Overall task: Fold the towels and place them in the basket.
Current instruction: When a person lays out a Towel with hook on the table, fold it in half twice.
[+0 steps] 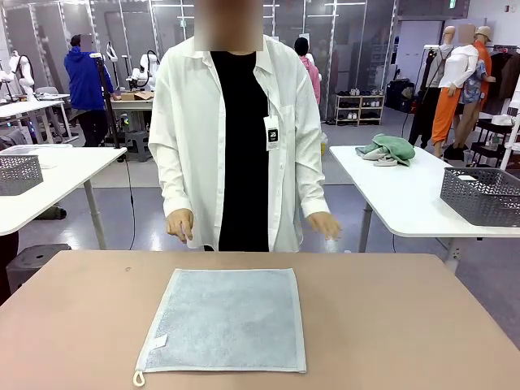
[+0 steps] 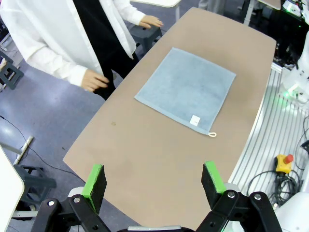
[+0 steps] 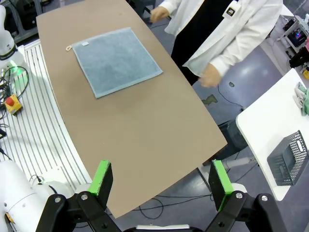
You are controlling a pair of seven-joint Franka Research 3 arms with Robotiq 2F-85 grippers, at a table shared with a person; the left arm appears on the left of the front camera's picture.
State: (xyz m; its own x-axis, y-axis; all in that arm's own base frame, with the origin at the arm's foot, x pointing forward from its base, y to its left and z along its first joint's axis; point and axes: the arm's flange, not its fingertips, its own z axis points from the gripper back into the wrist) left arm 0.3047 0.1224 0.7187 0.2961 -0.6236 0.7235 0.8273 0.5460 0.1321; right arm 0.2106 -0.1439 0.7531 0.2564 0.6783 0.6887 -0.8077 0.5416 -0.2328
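Towel (image 1: 226, 318) lies flat and unfolded on the brown table (image 1: 406, 325), 1 sheet, with its hanging loop (image 1: 139, 378) and white label (image 1: 158, 341) at the near corner on the robot's left. Left gripper (image 2: 153, 166) hangs above the table's left end, its 2 green pads spread wide with nothing between them. The towel lies well ahead of it, clear of the fingers. Right gripper (image 3: 160, 164) hangs above the right end, also wide and empty, and the towel lies far ahead, toward the upper left of its view. A person (image 1: 236, 138) stands at the far edge, both hands low. A dark grey mesh basket (image 1: 483, 195) sits on a white side table to the right.
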